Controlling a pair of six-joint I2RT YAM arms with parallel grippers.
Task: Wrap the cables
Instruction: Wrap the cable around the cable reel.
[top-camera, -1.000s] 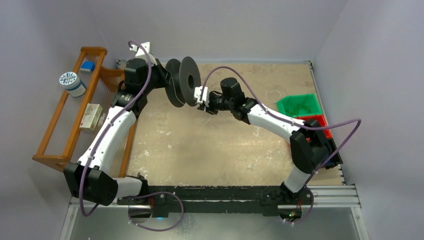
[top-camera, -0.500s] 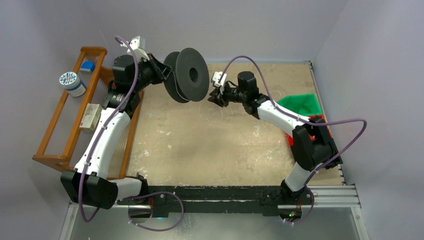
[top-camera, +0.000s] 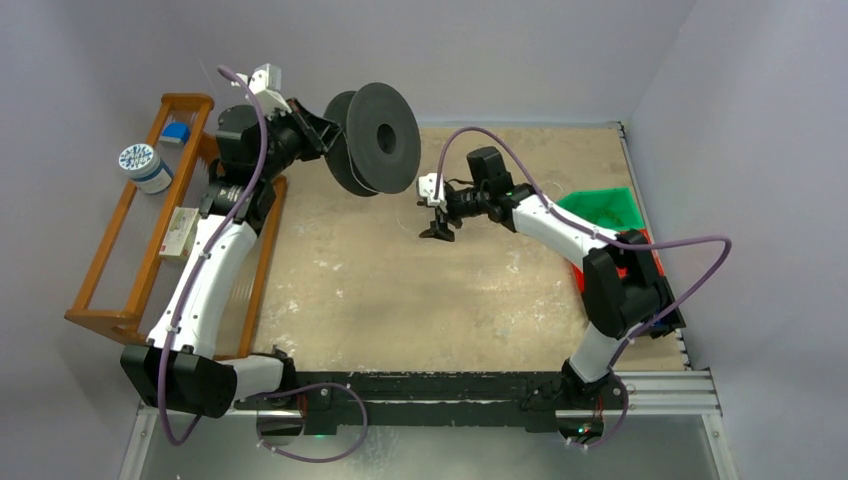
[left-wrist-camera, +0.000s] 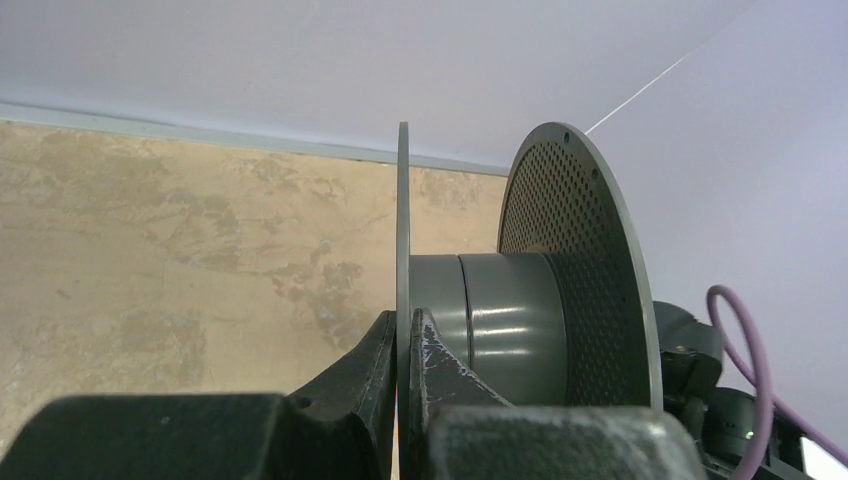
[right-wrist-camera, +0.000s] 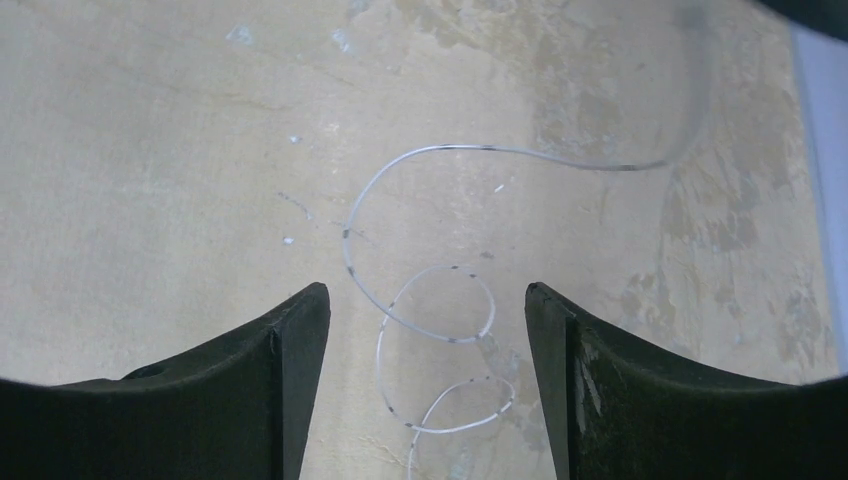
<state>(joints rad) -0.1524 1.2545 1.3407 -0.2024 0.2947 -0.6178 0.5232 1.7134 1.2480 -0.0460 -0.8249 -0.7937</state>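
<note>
The left gripper (left-wrist-camera: 405, 335) pinches a thin flange of the dark grey perforated plastic spool (left-wrist-camera: 520, 310), while the right wrist view shows the thin whitish curly cable (right-wrist-camera: 347, 240) between the wide-open jaws of the right gripper (right-wrist-camera: 425, 310).

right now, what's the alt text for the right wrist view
A thin whitish cable hangs in loose curls above the mottled tan table, directly below the open right gripper, which holds nothing.

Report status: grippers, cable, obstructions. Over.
Left gripper shut on flange of dark grey plastic spool, held aloft. Right gripper open, above thin translucent whitish cable hanging looped above tan tabletop, unwrapped. Nothing between jaws and cable.
</note>
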